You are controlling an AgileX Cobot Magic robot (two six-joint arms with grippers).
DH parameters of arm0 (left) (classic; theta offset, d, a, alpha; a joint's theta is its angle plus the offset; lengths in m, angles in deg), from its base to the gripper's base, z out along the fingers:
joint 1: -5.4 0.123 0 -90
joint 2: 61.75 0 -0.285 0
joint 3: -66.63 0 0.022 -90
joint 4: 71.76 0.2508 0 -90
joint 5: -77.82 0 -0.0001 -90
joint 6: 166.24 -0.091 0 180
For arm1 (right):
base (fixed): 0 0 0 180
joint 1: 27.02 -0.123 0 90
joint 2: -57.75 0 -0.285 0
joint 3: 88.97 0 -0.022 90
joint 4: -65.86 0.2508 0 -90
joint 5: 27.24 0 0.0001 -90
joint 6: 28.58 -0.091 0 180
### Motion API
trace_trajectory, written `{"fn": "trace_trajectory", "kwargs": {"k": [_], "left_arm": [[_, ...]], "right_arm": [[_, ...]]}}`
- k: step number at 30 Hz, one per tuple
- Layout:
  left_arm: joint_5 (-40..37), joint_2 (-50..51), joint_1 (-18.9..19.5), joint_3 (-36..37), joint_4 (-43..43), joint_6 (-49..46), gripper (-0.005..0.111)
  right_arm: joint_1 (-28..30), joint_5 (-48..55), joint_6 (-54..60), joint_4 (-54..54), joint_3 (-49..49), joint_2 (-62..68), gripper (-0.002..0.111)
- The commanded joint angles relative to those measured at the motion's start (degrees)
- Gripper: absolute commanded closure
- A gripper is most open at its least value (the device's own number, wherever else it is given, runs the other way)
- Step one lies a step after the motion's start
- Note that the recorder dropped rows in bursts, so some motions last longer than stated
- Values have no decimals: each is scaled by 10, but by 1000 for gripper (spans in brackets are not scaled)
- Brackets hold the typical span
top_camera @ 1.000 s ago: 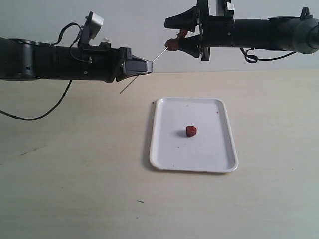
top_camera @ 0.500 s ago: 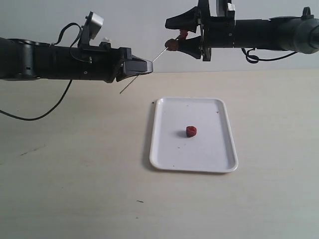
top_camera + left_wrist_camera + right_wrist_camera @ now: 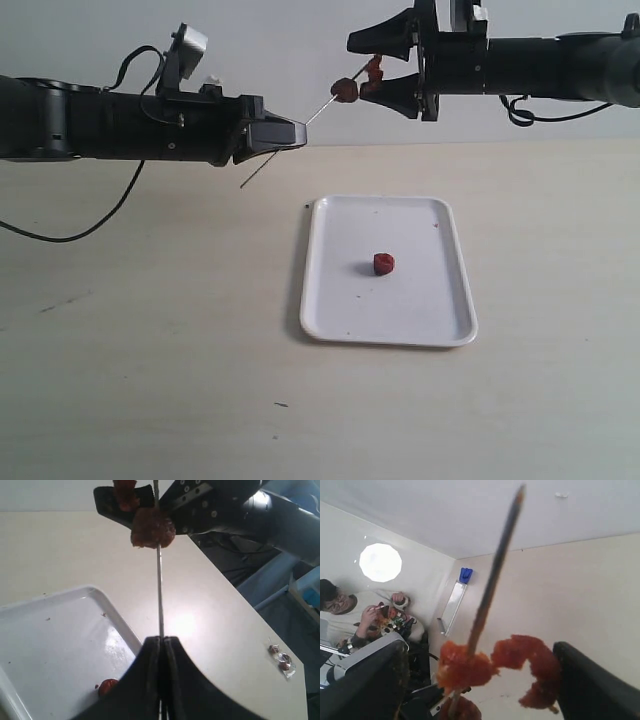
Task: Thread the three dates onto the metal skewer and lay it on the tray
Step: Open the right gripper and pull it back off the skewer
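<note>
Where the left arm ends, left fingers [image 3: 282, 133]: pressed flat together on the metal skewer [image 3: 322, 108], with no gap between them in the left wrist view; they hold it well above the surface [image 3: 150, 350].
Metal skewer: thin, straight and tilted; a short end pokes out low behind the left fingers, while the longer part climbs toward the right arm and reaches in between the right fingers [image 3: 390, 38].
First date [image 3: 344, 90]: pierced by the skewer partway along its length, up in the air, just in front of the right fingers and apart from the left fingers.
Second date [image 3: 374, 68]: redder and curled, touching the first date in the right wrist view; it sits in the gap between the right fingers. Whether the rod passes through it or it only clings alongside cannot be told.
Right fingers: spread wide, one above and one below the skewer's end in the exterior view, clamped on nothing; whether one of them brushes the second date cannot be told.
Third date [image 3: 384, 263]: lying loose near the middle of the tray [image 3: 340, 300], well apart from both arms.
Tray: white, flat on the surface, with a few tiny dark crumbs on it; only the third date rests in it.
Surface: pale and wood-toned, carrying the tray to the right of centre in the exterior view.
</note>
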Motion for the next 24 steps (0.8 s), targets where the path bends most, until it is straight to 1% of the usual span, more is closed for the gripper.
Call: {"fn": "trace_trajectory", "kwargs": {"k": [1, 11, 15, 17, 19, 20, 21, 24], "left_arm": [[-3, -4, -3, -4, -9, 1, 107], [-11, -4, -2, -4, -9, 2, 107], [-12, -4, -2, -4, -2, 3, 107], [-13, -4, 7, -4, 9, 10, 107], [-26, -4, 19, -4, 15, 16, 107], [-43, -4, 31, -4, 22, 16, 107], [-54, -4, 37, -4, 25, 16, 107], [-79, -4, 51, -4, 43, 25, 107]], "right_arm": [[11, 6, 8, -3, -2, -7, 33], [30, 6, 8, -12, -2, -7, 33], [54, 6, 3, -12, -2, -7, 33], [67, 6, 3, -24, -2, -8, 33], [70, 6, 3, -83, -2, -15, 33], [70, 6, 3, -131, -2, -23, 33], [70, 6, 3, -156, -2, -29, 33], [66, 6, -3, -269, -2, -64, 37]]}}
